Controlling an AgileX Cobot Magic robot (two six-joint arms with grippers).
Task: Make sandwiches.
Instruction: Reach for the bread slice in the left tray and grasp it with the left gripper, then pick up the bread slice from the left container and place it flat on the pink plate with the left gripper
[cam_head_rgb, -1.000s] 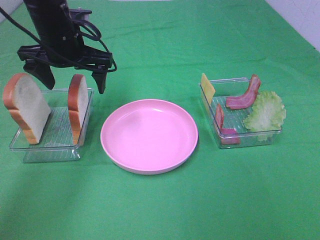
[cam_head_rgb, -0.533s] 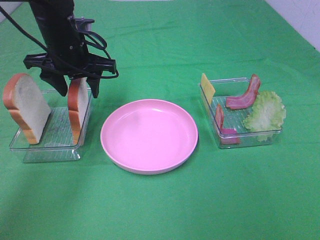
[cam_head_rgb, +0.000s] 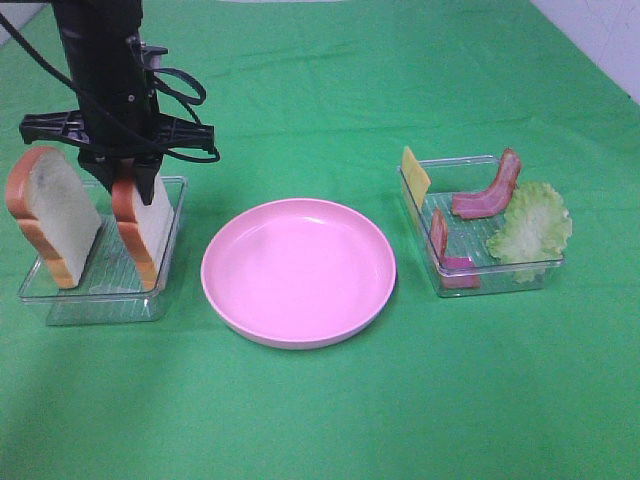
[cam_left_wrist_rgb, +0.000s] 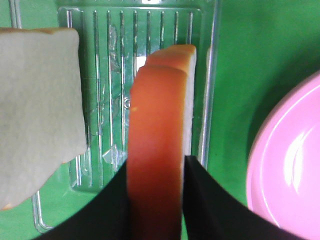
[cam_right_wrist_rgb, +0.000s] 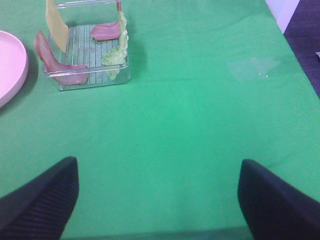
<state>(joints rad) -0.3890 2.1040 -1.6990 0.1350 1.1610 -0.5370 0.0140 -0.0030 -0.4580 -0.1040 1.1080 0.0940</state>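
I count two bread slices, both in the left tray (cam_head_rgb: 100, 305), the clear one at the left of the high view. The left slice (cam_head_rgb: 50, 215) leans at that tray's left end. The right slice (cam_head_rgb: 140, 230) stands tilted at its right end, with my left gripper (cam_head_rgb: 135, 185) clamped on its top. I cannot tell whether its lower end touches the tray floor.

The other counts:
- One pink plate (cam_head_rgb: 298, 270) lies in the middle, between the two trays and touching neither.
- One right tray (cam_head_rgb: 488, 282), also clear, sits right of centre.
- In it are one yellow cheese square (cam_head_rgb: 415, 172) propped at the upper left corner and two bacon strips. One strip (cam_head_rgb: 488, 190) lies along the back and the other (cam_head_rgb: 443, 250) along the left wall.
- One lettuce leaf (cam_head_rgb: 530, 225) spills over that tray's right rim.

Everything lies on the green cloth (cam_head_rgb: 330, 420).

In the high view my own left arm blocks the back of the left tray and the top of the slice I hold. My left wrist view fills that in: black fingers (cam_left_wrist_rgb: 210, 210) press either side of the orange crust (the tray floor is ribbed there). The high view does not show my right gripper (cam_right_wrist_rgb: 157, 200). Only its own wrist view does, with the jaws spread wide over bare cloth, nothing between them, well apart from the right tray.
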